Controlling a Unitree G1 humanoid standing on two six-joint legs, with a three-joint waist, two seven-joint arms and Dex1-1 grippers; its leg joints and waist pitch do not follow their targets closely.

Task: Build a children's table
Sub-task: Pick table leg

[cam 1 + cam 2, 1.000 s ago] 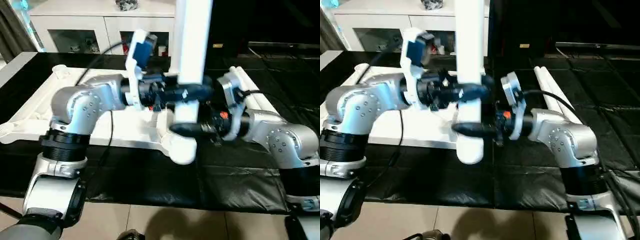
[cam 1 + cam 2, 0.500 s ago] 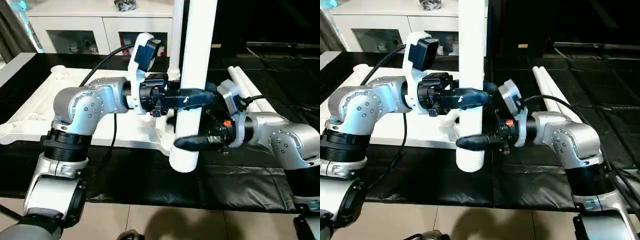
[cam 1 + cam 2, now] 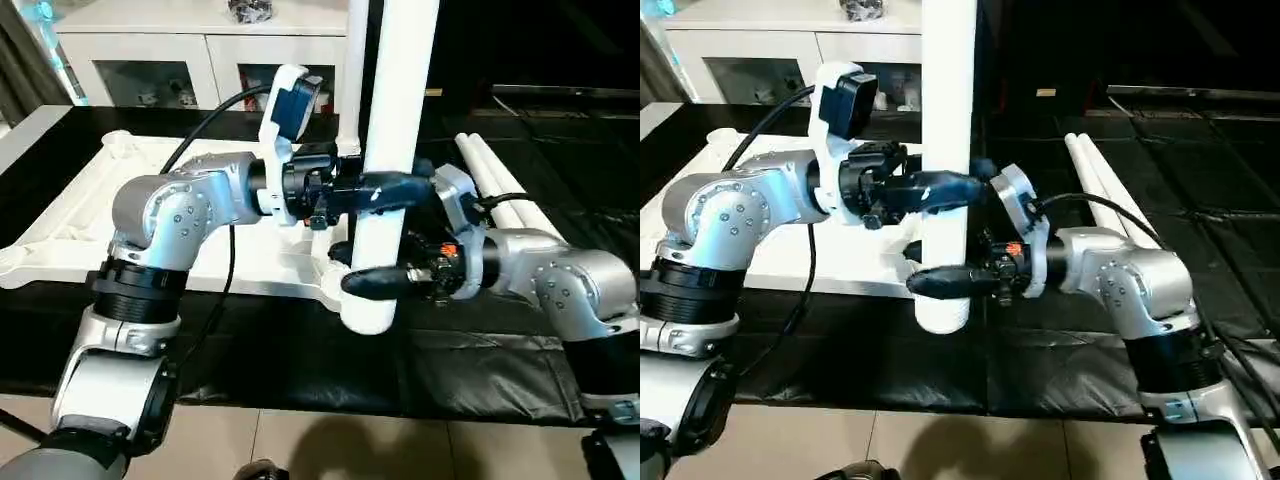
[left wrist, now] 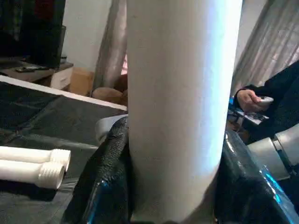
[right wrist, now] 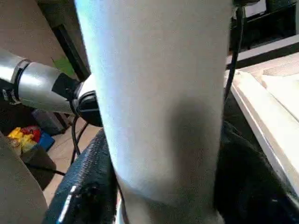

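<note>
On the left, the tabletop point(image 3: 250, 255) lay upside down on the black mat point(image 3: 470, 360), ribbed underside up, with a round socket point(image 3: 120, 142) at its far left corner. Behind the tabletop stood a white cabinet point(image 3: 200, 45). Two spare legs point(image 3: 495, 185) lay side by side on the mat, just right of the tabletop.

One leg point(image 3: 395, 150) stood nearly upright over the tabletop's near right corner, its threaded lower end point(image 3: 942, 312) hanging at that corner; whether it touched the socket could not be told.

Both silver forearms reached inward toward this leg, roughly level. The left arm came across the tabletop from the left, and the left gripper point(image 3: 385, 192) was clamped on the leg partway up, its dark fingers point(image 4: 105, 172) pressed against either side. The right arm came in from the right, lower down, and the right gripper point(image 3: 375, 280) had its fingers point(image 5: 84, 191) wrapped around the leg just above the threaded end, one finger crossing in front; they sat against the leg.

Compared with a second earlier, the leg leaned slightly more to the right at its top and its lower end hung no closer to the corner. The right gripper's fingers, then spread wider beside the leg, had drawn in against it. The left gripper's grasp was unchanged.

In the left wrist view, a person's hand point(image 4: 250, 99) holding a small device showed beyond the leg.
</note>
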